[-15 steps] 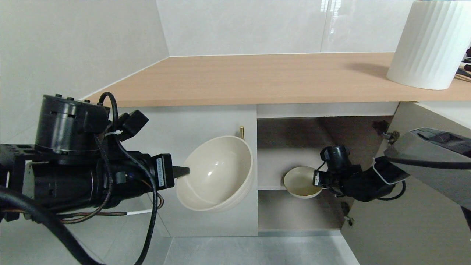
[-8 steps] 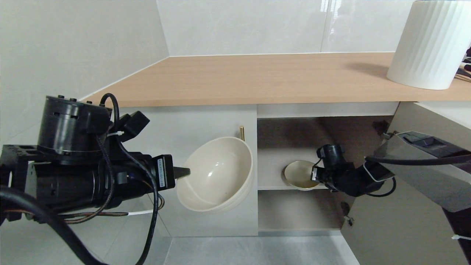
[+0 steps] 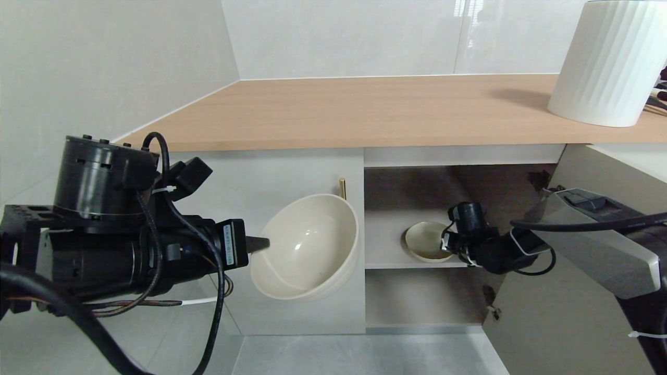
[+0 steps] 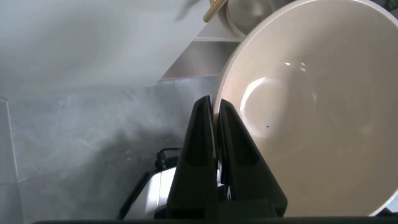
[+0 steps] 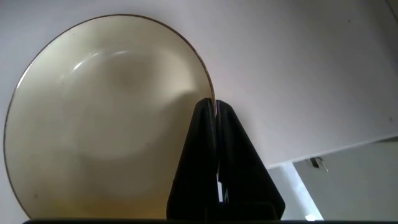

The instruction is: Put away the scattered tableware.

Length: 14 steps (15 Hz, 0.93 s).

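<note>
Two bowls are in play, one per gripper. The small cream bowl (image 3: 424,240) sits on the middle shelf (image 3: 383,245) of the open cabinet, near the shelf's front edge and about midway along it; it looks settled there, though contact underneath cannot be made out. The right gripper (image 3: 449,244) is pinched thin on that bowl's rim, on the side facing the swung-open door (image 3: 573,291), so the way out for this arm is probably back across the shelf's front edge after letting go.

The large cream bowl (image 3: 307,250) hangs tilted, its mouth turned up and outward, in front of the closed left door (image 3: 292,172), just below that door's brass handle (image 3: 342,187). The left gripper (image 3: 258,242) has its fingers closed tight on the rim at the bowl's left side. The cabinet opening lies to this bowl's right, so I judge the left arm must carry it sideways past the door's edge before going in.

Count: two bowls, two grippers, one handle, and one white ribbed container (image 3: 607,62) at the countertop's (image 3: 365,112) right end.
</note>
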Tool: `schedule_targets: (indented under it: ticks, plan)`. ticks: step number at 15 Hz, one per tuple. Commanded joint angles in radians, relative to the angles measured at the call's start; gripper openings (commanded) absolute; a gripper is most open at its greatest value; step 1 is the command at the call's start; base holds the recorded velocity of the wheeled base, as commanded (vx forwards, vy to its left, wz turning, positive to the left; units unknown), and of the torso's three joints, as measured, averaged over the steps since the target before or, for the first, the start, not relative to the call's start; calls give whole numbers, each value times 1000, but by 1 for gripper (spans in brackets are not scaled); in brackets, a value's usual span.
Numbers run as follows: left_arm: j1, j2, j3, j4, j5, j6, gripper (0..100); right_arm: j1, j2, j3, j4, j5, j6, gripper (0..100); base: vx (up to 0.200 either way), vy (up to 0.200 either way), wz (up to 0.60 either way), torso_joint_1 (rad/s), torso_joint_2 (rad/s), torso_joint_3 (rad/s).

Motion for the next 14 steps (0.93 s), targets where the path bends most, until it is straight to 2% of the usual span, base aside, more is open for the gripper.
schedule_targets:
  ticks: [1,8,9,14]
  plan:
    - [-1,-3,0,0,0,-1,0,-2,9,-13,0,0,8,0,0,0,0,0,0,0]
    - [-1,-5,0,0,0,-1,0,-2,24,-42,0,-12,8,0,0,0,0,0,0,0]
    - [-1,-5,0,0,0,-1,0,-2,24,-45,0,-14,8,100,0,0,0,0,0,0]
    - [-1,-6,-1,0,2,-1,0,-2,15,-43,-2,-16,12,100,0,0,0,0,0,0]
